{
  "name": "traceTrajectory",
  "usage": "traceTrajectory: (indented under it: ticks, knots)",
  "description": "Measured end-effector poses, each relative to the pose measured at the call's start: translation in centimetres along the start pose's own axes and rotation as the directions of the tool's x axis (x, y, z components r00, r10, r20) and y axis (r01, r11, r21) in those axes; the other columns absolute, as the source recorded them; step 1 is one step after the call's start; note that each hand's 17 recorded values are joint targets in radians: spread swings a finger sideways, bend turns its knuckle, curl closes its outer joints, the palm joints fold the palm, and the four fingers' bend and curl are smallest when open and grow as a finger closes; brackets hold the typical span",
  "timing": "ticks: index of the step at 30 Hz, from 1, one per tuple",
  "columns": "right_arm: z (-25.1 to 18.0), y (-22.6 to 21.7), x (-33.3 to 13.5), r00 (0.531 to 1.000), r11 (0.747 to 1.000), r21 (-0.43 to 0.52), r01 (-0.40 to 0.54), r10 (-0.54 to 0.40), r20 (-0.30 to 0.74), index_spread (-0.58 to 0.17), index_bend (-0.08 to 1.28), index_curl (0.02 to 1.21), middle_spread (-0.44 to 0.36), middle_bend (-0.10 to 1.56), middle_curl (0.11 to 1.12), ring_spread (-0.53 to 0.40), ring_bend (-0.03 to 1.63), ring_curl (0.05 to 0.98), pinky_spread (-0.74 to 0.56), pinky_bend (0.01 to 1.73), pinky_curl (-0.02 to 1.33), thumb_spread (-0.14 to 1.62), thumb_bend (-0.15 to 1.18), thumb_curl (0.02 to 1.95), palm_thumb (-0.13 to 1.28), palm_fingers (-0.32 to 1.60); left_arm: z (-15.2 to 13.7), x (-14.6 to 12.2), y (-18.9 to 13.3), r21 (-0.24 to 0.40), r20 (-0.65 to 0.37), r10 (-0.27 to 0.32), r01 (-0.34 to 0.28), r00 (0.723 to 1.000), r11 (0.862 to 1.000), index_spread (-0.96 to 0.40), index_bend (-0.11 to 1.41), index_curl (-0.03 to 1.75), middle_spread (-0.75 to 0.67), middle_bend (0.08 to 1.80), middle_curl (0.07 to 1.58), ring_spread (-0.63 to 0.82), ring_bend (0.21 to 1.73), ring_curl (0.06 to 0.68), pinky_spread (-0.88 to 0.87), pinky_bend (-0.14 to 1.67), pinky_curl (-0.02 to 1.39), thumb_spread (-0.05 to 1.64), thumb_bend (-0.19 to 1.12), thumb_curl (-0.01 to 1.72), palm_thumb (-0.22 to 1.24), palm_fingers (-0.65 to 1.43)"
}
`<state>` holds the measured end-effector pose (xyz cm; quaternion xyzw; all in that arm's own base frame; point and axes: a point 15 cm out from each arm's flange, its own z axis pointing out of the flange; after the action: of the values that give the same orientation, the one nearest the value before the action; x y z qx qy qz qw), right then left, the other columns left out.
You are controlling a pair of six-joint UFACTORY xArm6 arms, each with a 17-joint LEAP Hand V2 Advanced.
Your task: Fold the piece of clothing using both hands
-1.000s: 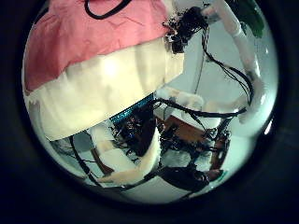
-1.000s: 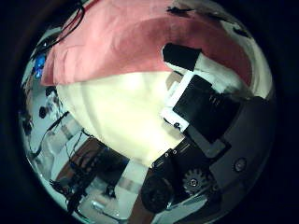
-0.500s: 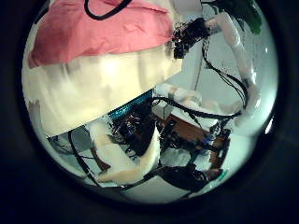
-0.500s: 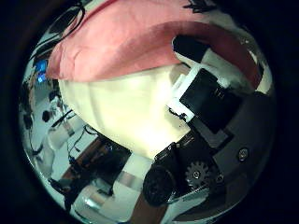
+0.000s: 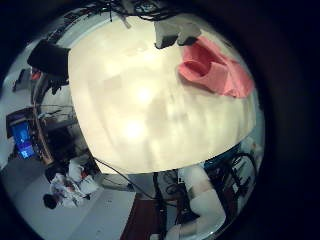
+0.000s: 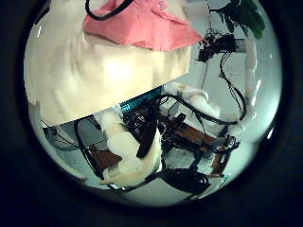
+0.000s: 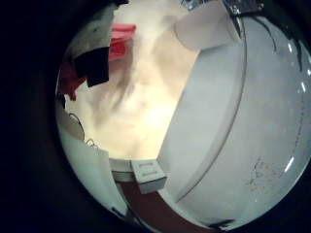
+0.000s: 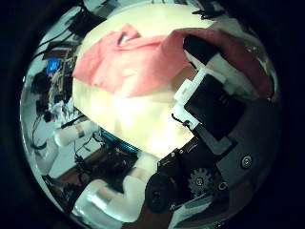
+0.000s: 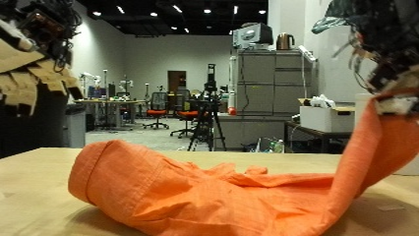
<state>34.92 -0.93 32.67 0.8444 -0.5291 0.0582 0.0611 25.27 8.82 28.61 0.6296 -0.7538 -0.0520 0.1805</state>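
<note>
An orange piece of clothing (image 9: pixel 197 192) lies bunched on the pale wooden table (image 9: pixel 27 187). One end rises in a strip to my right hand (image 9: pixel 383 44), which is shut on it well above the table. The right thumb side palm view shows the clothing (image 8: pixel 133 62) draped over that hand's fingers (image 8: pixel 205 95). My left hand (image 9: pixel 39 44) hangs above the table, away from the clothing, fingers relaxed and holding nothing. The clothing lies on the table below in the left thumb side palm view (image 6: pixel 142 24) and the left little finger side palm view (image 5: pixel 215 68).
The table's edge (image 6: pixel 104 102) shows in the left thumb side palm view, with equipment below it. A grey cabinet (image 9: pixel 256 93) and office chairs (image 9: pixel 157 106) stand behind the table. A white box (image 7: pixel 204 29) lies at the table's edge in the right little finger side palm view.
Both palm cameras have risen from the table. The clothing is farther from the left palm. The right hand still has the clothing over its fingers, now lifted and stretched.
</note>
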Motion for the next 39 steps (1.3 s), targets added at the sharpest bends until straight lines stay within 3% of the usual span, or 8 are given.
traceTrajectory:
  ticks: [9, 13, 19, 23, 28, 33, 39]
  knots:
    - [-8.3, -8.1, -12.9, 0.974, 0.964, 0.145, 0.224, -0.227, 0.008, -0.208, 1.14, 0.79, -0.088, 1.34, 0.72, -0.203, 1.34, 0.704, -0.25, 1.17, 0.97, 1.02, 0.16, 0.94, 1.13, 1.12, 1.8, -4.0, 2.3, -0.027, -0.036, -0.058, 0.057, 0.998, 0.998, 0.13, 0.14, 0.2, 0.42, 0.18, 0.26, 0.61, 0.37, 0.219, 0.52, 0.28, 0.32, 1.04, -0.02, 0.29, 0.23, -0.07]
    - [-9.0, -11.4, -18.0, 0.943, 0.934, 0.149, 0.326, -0.332, 0.022, -0.206, 1.14, 0.79, -0.092, 1.34, 0.72, -0.203, 1.35, 0.706, -0.24, 1.15, 0.99, 1.04, 0.16, 0.97, 1.12, 1.12, 2.6, -4.8, 2.7, -0.046, -0.037, -0.07, 0.068, 0.997, 0.997, 0.13, 0.13, 0.2, 0.42, 0.18, 0.26, 0.61, 0.37, 0.219, 0.52, 0.29, 0.32, 1.04, -0.02, 0.29, 0.23, -0.07]
    - [-11.5, -16.4, -26.4, 0.877, 0.861, 0.194, 0.47, -0.48, 0.004, -0.204, 1.14, 0.78, -0.095, 1.34, 0.71, -0.205, 1.35, 0.709, -0.24, 1.13, 1.02, 1.06, 0.15, 1.02, 1.11, 1.12, 3.6, -6.0, 4.7, -0.056, -0.053, -0.11, 0.107, 0.993, 0.993, 0.13, 0.13, 0.2, 0.42, 0.18, 0.26, 0.61, 0.37, 0.221, 0.52, 0.29, 0.32, 1.05, -0.02, 0.29, 0.23, -0.07]
    - [-10.7, -18.6, -31.4, 0.832, 0.82, 0.164, 0.548, -0.555, 0.0, -0.204, 1.14, 0.78, -0.098, 1.34, 0.71, -0.206, 1.35, 0.71, -0.25, 1.13, 1.04, 1.07, 0.14, 1.05, 1.1, 1.12, 4.0, -6.3, 5.7, -0.052, -0.064, -0.129, 0.125, 0.99, 0.991, 0.13, 0.13, 0.2, 0.42, 0.18, 0.26, 0.61, 0.37, 0.222, 0.52, 0.29, 0.32, 1.05, -0.02, 0.29, 0.23, -0.07]
    - [-5.7, -20.4, -34.0, 0.805, 0.803, 0.081, 0.59, -0.593, 0.014, -0.209, 1.13, 0.78, -0.101, 1.34, 0.71, -0.206, 1.35, 0.712, -0.25, 1.11, 1.05, 1.09, 0.13, 1.07, 1.07, 1.11, 3.6, -6.4, 7.0, -0.019, -0.072, -0.166, 0.165, 0.984, 0.986, 0.13, 0.13, 0.2, 0.42, 0.18, 0.26, 0.61, 0.37, 0.223, 0.53, 0.29, 0.32, 1.05, -0.02, 0.29, 0.23, -0.07]
    - [-1.6, -22.7, -34.5, 0.799, 0.798, 0.063, 0.599, -0.601, 0.016, -0.232, 1.05, 0.78, -0.11, 1.3, 0.69, -0.208, 1.32, 0.692, -0.28, 1.1, 1.01, 1.13, 0.01, 1.01, 0.91, 1.08, 3.6, -6.3, 7.9, -0.007, -0.075, -0.191, 0.191, 0.979, 0.982, 0.13, 0.13, 0.19, 0.42, 0.18, 0.26, 0.62, 0.37, 0.223, 0.53, 0.29, 0.32, 1.05, -0.02, 0.29, 0.23, -0.07]
    - [-1.2, -23.7, -31.7, 0.804, 0.803, 0.069, 0.591, -0.594, 0.031, -0.296, 0.81, 0.78, -0.142, 1.1, 0.66, -0.248, 1.31, 0.67, -0.39, 1.09, 0.93, 1.16, -0.02, 0.92, 0.87, 0.7, 3.6, -5.8, 8.0, 0.001, -0.08, -0.195, 0.196, 0.977, 0.981, 0.13, 0.13, 0.19, 0.42, 0.18, 0.27, 0.61, 0.38, 0.226, 0.53, 0.29, 0.32, 1.04, -0.02, 0.29, 0.23, -0.07]
